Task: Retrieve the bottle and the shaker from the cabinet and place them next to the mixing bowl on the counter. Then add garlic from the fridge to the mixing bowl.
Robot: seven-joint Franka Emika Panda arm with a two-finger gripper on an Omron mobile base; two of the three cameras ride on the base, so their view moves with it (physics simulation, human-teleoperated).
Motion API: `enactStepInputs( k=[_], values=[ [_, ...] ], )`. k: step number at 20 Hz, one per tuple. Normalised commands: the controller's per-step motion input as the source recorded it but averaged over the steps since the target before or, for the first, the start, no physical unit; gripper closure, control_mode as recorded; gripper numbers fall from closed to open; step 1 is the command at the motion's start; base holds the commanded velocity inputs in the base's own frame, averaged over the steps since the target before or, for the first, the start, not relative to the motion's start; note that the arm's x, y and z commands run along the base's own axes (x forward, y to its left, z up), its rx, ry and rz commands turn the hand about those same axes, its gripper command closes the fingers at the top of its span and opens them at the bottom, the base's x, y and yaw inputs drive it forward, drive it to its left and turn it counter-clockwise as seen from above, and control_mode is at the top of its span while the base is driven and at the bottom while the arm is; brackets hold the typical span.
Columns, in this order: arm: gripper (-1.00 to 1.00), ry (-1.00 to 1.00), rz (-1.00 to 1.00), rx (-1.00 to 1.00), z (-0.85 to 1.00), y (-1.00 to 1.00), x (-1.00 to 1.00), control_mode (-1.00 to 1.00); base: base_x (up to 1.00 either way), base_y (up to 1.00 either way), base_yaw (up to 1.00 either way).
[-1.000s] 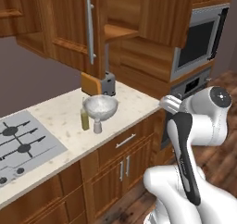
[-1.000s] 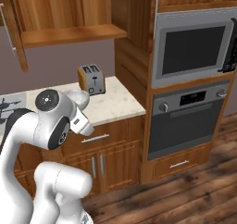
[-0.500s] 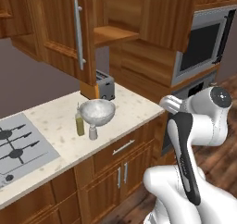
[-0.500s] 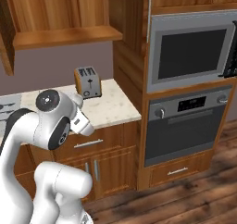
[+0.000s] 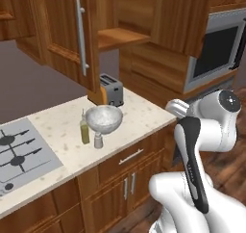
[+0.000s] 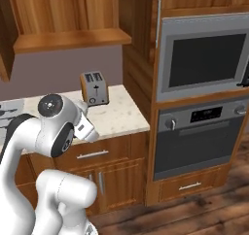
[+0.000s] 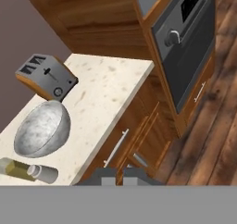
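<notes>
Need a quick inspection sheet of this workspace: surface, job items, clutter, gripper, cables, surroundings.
Surface: counter, beige speckled stone, hob inset at its left.
Job's things: bottle and shaker upright beside the mixing bowl; cabinet door open, shelf bare.
Clutter: toaster behind the bowl.
Grippers: gripper shut, holding nothing, off the counter's edge.
Cables: nothing seen.
Surroundings: built-in microwave over oven, wooden floor.

Mottled silver-grey mixing bowl (image 5: 104, 119), yellow-green bottle (image 5: 85, 129), pale grey shaker (image 5: 98, 140); beige speckled counter (image 5: 144, 114); orange-sided grey toaster (image 5: 111, 90), upper centre.
</notes>
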Motion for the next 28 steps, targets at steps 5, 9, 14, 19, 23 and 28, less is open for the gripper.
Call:
enactStepInputs(
  k=[5, 9, 14, 19, 23, 28],
  values=[
    [1.00, 0.00, 0.00, 0.00, 0.00, 0.00, 0.00, 1.00, 0.43, -0.10, 0.14],
    [1.00, 0.00, 0.00, 0.00, 0.00, 0.00, 0.00, 1.00, 0.42, -0.12, 0.16],
    [1.00, 0.00, 0.00, 0.00, 0.00, 0.00, 0.00, 1.00, 0.41, -0.17, 0.17],
    [1.00, 0.00, 0.00, 0.00, 0.00, 0.00, 0.00, 1.00, 0.45, -0.18, 0.19],
    [1.00, 0.00, 0.00, 0.00, 0.00, 0.00, 0.00, 1.00, 0.45, -0.21, 0.21],
    [1.00, 0.00, 0.00, 0.00, 0.00, 0.00, 0.00, 1.00, 0.44, -0.23, 0.23]
  ],
)
